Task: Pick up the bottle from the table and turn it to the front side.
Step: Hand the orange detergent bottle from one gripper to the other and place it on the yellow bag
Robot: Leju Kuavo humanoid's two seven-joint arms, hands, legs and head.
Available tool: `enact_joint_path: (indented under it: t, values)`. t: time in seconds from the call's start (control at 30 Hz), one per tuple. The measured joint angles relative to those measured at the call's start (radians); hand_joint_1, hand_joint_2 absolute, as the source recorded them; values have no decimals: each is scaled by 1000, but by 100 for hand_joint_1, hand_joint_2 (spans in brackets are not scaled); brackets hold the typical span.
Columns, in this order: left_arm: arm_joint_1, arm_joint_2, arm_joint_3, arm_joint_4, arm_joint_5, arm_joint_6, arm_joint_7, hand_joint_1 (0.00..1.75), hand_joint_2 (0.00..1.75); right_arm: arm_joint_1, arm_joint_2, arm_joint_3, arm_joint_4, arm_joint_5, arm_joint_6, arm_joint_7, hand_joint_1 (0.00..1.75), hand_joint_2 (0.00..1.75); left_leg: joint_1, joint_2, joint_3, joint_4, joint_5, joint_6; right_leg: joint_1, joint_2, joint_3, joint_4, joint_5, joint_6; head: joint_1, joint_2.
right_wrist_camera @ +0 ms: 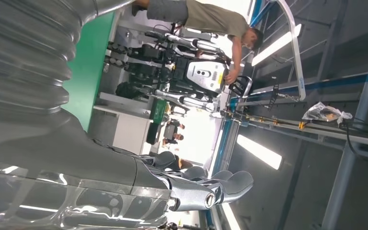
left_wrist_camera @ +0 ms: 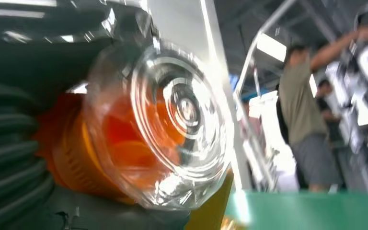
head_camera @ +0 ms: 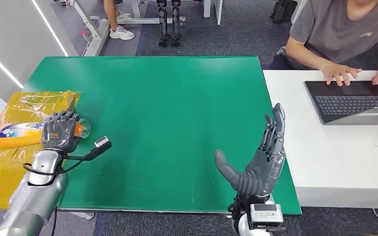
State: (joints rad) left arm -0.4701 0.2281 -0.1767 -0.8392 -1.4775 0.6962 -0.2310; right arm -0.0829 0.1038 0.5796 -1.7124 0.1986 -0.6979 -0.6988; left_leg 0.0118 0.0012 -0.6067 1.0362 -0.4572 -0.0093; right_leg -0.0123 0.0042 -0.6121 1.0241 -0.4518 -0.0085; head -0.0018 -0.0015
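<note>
The left hand [head_camera: 59, 131] has its dark fingers curled over the neck end of the bottle [head_camera: 15, 134], gripping it just behind the clear cap [head_camera: 82, 128]. The bottle is yellow-orange with a blue and white label, and it lies on its side with the cap pointing toward the middle of the bench [head_camera: 167, 113]. In the left wrist view the clear cap [left_wrist_camera: 172, 124] sits right in front of the camera, with the orange nozzle [left_wrist_camera: 124, 143] showing through it. Whether the bottle is lifted or resting I cannot tell. Under the bottle is a box wrapped in yellow tape at the left end of the bench, beside the green mat that covers the rest of it. A small camera on a black bracket [head_camera: 102, 143] sticks out from the left wrist over the green surface.

The right hand [head_camera: 261, 157] is held upright near the front right edge of the green bench, empty, fingers straight and apart, thumb out to the side. In the right wrist view its fingers [right_wrist_camera: 220, 184] are stretched out with nothing between them.

Just to the right stands a white desk [head_camera: 325, 157] with a dark laptop [head_camera: 354, 101] on it. A person in a grey shirt [head_camera: 344, 34] sits behind it, both hands at the keyboard. Beyond the far edge of the bench, a person's legs and white sneakers [head_camera: 120, 32] show on the grey floor.
</note>
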Motion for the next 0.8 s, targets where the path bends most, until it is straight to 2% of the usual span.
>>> enact_joint_path:
  t: [0.3,0.37,0.43,0.5,0.8]
  values:
    - [16,-6,0,78,-3,0,-47,175,175,-13,-9,1,0,-8,0,0,0,175,0,0,0,0,0,0,0,0,0,0,0,0,0,0]
    - [17,-13,0,96,-16,0,-46,105,175,-15,-9,1,0,-5,0,0,0,175,0,0,0,0,0,0,0,-1,0,0,0,0,0,0]
    - [15,-21,0,119,-34,0,-33,17,175,-17,-9,2,0,-4,0,0,0,175,0,0,0,0,0,0,0,-1,0,0,0,0,0,0]
    - [10,-31,-2,145,-55,0,-11,0,175,-19,-9,4,2,-8,0,0,0,175,0,0,0,0,0,0,0,0,0,0,0,0,0,0]
    - [-55,-75,-24,264,-84,0,39,0,175,-67,-9,28,33,-33,0,0,0,175,0,0,0,0,0,0,0,-1,0,0,0,0,0,0]
